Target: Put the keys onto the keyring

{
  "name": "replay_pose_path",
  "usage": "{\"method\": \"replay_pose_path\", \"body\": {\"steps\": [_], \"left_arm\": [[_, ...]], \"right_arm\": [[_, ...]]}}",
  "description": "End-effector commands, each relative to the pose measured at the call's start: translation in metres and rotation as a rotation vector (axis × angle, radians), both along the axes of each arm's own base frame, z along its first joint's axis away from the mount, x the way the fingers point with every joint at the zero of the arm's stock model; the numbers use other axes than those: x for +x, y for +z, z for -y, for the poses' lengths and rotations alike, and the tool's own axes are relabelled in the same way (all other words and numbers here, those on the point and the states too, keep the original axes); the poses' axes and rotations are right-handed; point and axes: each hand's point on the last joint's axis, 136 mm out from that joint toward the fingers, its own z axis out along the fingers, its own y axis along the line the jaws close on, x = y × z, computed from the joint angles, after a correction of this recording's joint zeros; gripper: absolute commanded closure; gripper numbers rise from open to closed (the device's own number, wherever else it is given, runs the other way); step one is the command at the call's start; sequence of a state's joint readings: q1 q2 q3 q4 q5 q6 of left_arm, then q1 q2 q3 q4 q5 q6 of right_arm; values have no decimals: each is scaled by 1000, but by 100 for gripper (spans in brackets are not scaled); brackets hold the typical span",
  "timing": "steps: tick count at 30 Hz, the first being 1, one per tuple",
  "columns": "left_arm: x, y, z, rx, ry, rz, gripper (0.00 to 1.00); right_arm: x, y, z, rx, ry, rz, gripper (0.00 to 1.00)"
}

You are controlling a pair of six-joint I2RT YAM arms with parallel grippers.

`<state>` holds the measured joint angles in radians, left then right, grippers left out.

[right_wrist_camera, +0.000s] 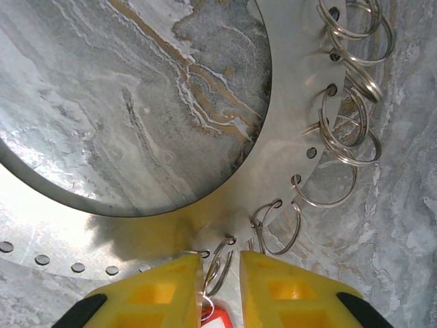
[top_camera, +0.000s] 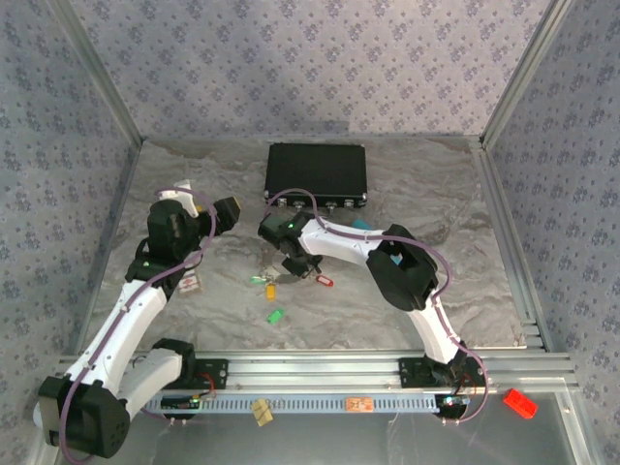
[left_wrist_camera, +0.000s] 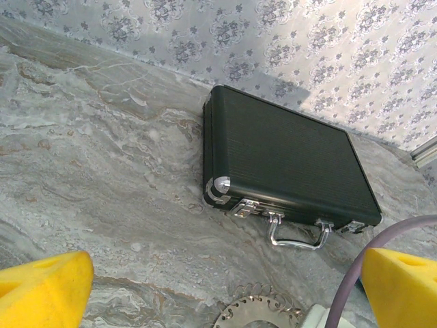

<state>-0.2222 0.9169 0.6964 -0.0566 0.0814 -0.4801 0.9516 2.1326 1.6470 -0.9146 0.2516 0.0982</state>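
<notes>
The keyring (right_wrist_camera: 287,171) is a flat silvery loop with punched holes and small split rings along its edge; it also shows faintly in the top view (top_camera: 265,267) and at the bottom of the left wrist view (left_wrist_camera: 259,311). My right gripper (right_wrist_camera: 222,287) is down at its rim, fingers (right_wrist_camera: 157,297) a narrow gap apart, not yet closed, and a split ring stands between them. The red key (top_camera: 325,280) lies just right of the gripper (top_camera: 294,263). Two green keys (top_camera: 257,281) (top_camera: 275,316) and a yellow key (top_camera: 270,289) lie loose nearby. My left gripper (top_camera: 228,215) hovers wide open, holding nothing.
A black case (top_camera: 316,174) with a metal handle (left_wrist_camera: 298,236) lies at the back. A teal pen (top_camera: 361,225) rests beside the right arm. A red block (top_camera: 519,402) sits past the front rail at the right. Metal frame rails border the table.
</notes>
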Motion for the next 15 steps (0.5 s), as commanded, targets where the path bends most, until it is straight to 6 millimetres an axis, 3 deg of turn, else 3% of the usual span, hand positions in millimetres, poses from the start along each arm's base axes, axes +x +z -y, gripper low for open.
{"method": "replay_pose_path", "body": {"steps": [1, 15], "left_arm": [[-1, 0, -4, 9, 14, 8, 0], [-1, 1, -4, 6, 15, 9, 0]], "right_arm": [[2, -1, 5, -39, -21, 0, 79], [3, -2, 11, -79, -18, 11, 84]]}}
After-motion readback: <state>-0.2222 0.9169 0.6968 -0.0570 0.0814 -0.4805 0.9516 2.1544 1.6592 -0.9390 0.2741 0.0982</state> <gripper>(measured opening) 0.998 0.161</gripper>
